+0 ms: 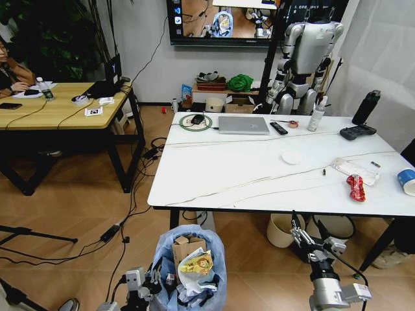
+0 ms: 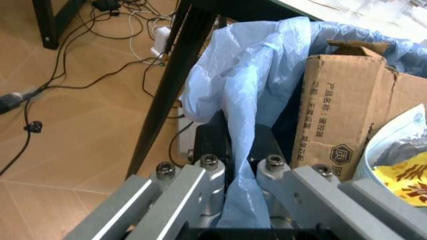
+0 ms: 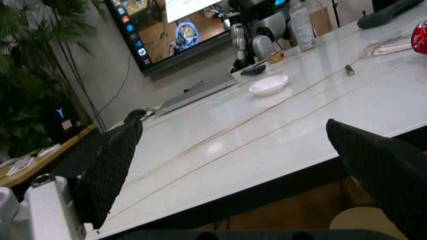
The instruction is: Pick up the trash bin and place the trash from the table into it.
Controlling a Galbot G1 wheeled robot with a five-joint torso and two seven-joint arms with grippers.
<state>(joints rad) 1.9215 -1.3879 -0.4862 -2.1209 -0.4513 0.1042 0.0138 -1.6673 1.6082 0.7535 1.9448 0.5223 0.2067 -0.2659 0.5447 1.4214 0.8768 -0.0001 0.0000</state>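
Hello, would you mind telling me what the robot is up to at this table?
It is clearing litter. The left pincer is clamped on the blue bag rim of the trash bin, which already holds cardboard and wrappers. The right pincer hangs open before the table, where a red wrapper, clear pack and paper cup remain.

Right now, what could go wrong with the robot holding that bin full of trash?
The left tool seems to pinch mostly the thin blue bag of the trash bin, so the bag might tear or slip. The bin already looks full, with cardboard sticking up, so more trash like the red wrapper on the table might spill out.
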